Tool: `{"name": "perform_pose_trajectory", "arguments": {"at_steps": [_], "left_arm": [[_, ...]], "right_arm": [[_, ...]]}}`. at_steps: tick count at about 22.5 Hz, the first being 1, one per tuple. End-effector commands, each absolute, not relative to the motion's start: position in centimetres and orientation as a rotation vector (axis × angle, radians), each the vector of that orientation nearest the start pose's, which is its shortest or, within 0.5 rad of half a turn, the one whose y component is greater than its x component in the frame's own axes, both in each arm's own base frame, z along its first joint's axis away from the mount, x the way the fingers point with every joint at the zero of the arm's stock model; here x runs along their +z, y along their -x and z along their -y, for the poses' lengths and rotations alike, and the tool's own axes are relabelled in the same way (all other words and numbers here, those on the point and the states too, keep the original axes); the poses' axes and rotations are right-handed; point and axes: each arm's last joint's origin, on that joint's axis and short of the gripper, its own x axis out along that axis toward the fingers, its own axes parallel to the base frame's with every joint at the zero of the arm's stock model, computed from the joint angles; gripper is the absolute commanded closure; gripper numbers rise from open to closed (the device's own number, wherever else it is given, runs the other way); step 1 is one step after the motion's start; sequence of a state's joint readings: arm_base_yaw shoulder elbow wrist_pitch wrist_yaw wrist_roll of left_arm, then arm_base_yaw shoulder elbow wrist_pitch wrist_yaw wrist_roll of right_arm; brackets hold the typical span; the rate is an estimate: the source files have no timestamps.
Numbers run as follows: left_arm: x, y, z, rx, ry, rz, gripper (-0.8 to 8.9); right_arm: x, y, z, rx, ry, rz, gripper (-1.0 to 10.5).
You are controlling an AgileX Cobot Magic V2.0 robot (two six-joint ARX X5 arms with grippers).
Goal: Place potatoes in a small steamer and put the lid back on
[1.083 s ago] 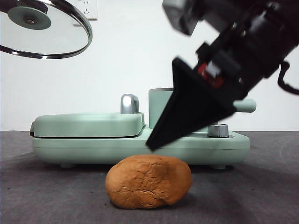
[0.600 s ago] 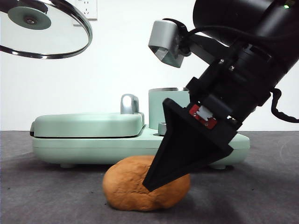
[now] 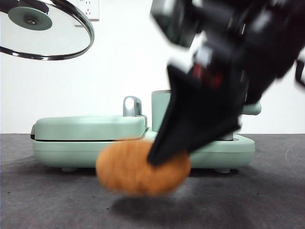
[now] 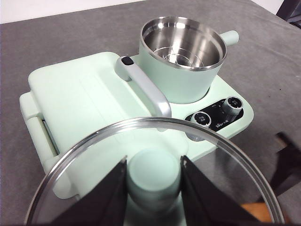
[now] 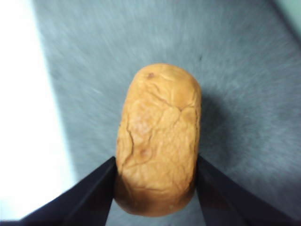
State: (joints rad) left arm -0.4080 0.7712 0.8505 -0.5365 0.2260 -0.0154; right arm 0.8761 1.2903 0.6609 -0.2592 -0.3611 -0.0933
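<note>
Right hand (image 3: 164,157) gripping the potato (image 3: 143,168), raised off the bench at lower centre; left hand (image 4: 153,181) clamping the lid (image 3: 45,29) at upper left; next, carrying it over the open steamer (image 4: 181,59)

Orange-brown potato (image 5: 157,141), its skin cracked and wrinkled, between black jaws over grey table (image 5: 141,37). Mint-green steamer (image 4: 181,77) with a shiny steel inside and rim. Clear glass lid (image 4: 155,176), steel-edged, mint-green knob (image 4: 153,175). Mint-green griddle lid (image 4: 89,101), chrome handle (image 4: 143,89).
</note>
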Motion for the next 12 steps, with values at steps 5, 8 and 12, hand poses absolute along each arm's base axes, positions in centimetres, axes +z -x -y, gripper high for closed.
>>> {"name": "perform_pose_trajectory", "arguments": {"at_steps": [5,8,12], "left_arm": [[33.1,-14.1,6.9,-0.625,-0.024,-0.425,7.98],[33.1,-14.1,6.9,-0.625,-0.024,-0.423,7.97],[33.2,-14.1,6.9,-0.626,-0.027,-0.416,7.98]], "right_arm": [[27.8,-12.7,-16.2,0.967,0.229,-0.876,7.2],[31.4,-12.5,-15.2,0.856,0.213,-0.857,7.2],[35.8,-13.1,-14.3,0.77,0.171,-0.784,7.2]]}}
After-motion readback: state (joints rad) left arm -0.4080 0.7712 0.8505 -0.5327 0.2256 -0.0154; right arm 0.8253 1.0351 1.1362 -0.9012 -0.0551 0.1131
